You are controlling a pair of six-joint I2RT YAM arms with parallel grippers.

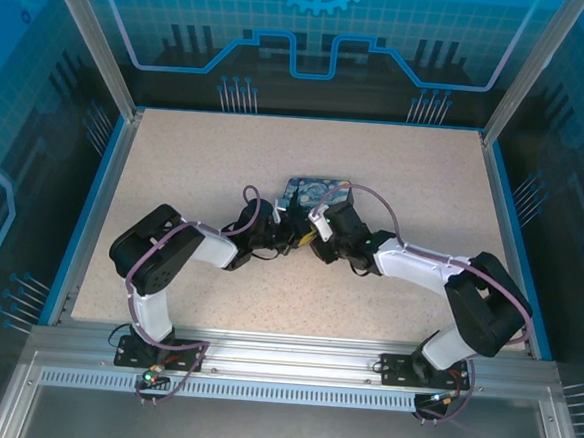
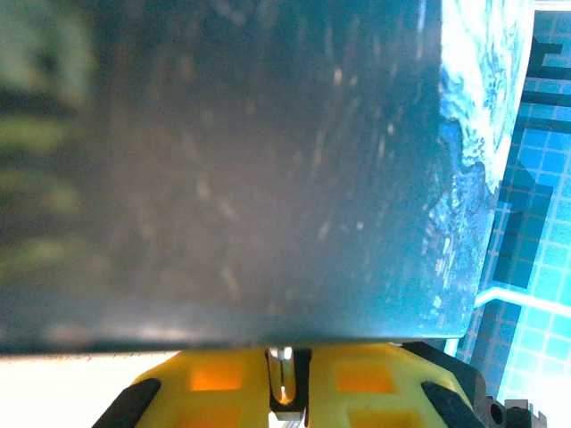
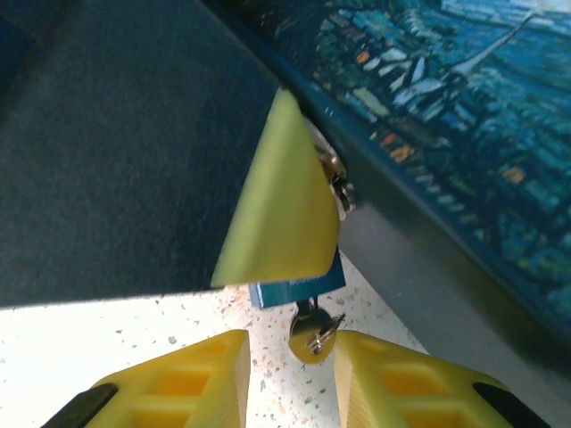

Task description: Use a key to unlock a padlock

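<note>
Tin box [image 3: 446, 116] close behind padlock [image 3: 299, 290], key [image 3: 312, 334] between parted jaws of right tool [image 3: 293, 339], closed left tool [image 2: 287, 361] over padlock's top.

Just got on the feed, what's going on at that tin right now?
Both arms meet at the painted tin in mid-table. The left gripper is shut, apparently pinching the small blue padlock at the tin's edge. A silver key hangs right under the padlock, seemingly in its keyhole. The right gripper has a finger on either side of the key's head, not visibly clamped yet.
</note>
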